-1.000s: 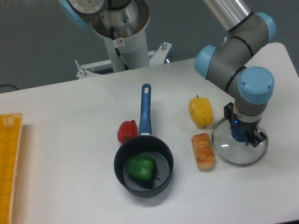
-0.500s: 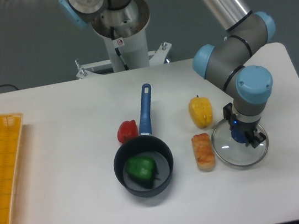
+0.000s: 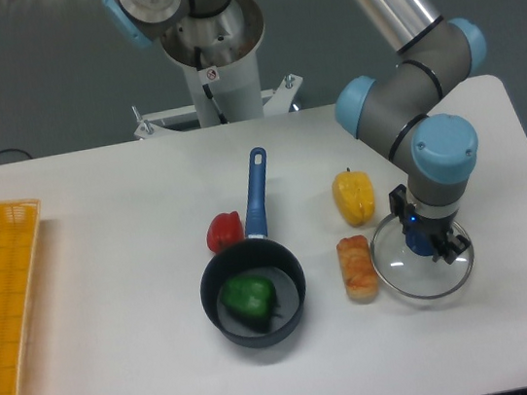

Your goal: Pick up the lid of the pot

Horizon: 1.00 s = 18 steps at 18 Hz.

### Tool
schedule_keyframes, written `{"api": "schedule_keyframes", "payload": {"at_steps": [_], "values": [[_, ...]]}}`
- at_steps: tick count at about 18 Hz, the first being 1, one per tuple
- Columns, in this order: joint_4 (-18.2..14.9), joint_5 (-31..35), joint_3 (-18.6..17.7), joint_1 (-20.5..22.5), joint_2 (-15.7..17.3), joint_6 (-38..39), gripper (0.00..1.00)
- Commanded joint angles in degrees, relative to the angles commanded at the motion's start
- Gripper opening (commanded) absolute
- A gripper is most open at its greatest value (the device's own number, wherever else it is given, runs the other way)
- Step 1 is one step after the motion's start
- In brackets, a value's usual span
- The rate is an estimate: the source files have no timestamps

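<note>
The lid [image 3: 406, 272] is on the right of your view, under the gripper [image 3: 422, 240], and it has just moved: against the last view, its edge sits slightly nearer the bread [image 3: 357, 271] and its outline looks a touch larger. The gripper has shifted the same way, with its fingers about half open on either side of the blue knob [image 3: 419, 242]. You can reasonably read that as a hold on the knob, with the lid now following the arm [image 3: 444, 150].

For the task, that suggests the grasp is made and the lift is beginning, though you cannot be sure from this angle whether the rim is fully off the table [image 3: 150, 371]. Your next move is likely straight up, slowly, keeping the lid level. The knob is small and the glass looks smooth, so watch for it tipping or turning in the fingers.

The bread lies right beside the lid's left edge and seems nudged slightly; more sideways travel could push it further. The yellow pepper [image 3: 353, 197] sits just behind the bread. Farther left, you have the pot [image 3: 206, 292] with the green pepper [image 3: 249, 298] inside, its blue handle [image 3: 257, 193] pointing away, and the red pepper [image 3: 224, 232] beside it, all unchanged.
</note>
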<state>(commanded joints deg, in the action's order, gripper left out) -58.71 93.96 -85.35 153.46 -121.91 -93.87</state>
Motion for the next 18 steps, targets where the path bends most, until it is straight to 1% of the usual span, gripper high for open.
{"api": "schedule_keyframes", "payload": {"at_steps": [7,10,11,13,16,18], "values": [[-0.3,-0.6,-0.1,-0.4,1.2,0.4,0.56],[-0.5,-0.5,-0.3,-0.9,2.6,0.5,0.56],[-0.8,-0.6,-0.3,-1.1,3.2,0.5,0.56],[-2.5,-0.6,-0.3,-1.2,4.0,0.5,0.56],[-3.0,-0.6,-0.2,-1.9,4.5,1.2,0.56],[-3.0,-0.6,-0.2,-2.5,4.7,3.1,0.56]]}}
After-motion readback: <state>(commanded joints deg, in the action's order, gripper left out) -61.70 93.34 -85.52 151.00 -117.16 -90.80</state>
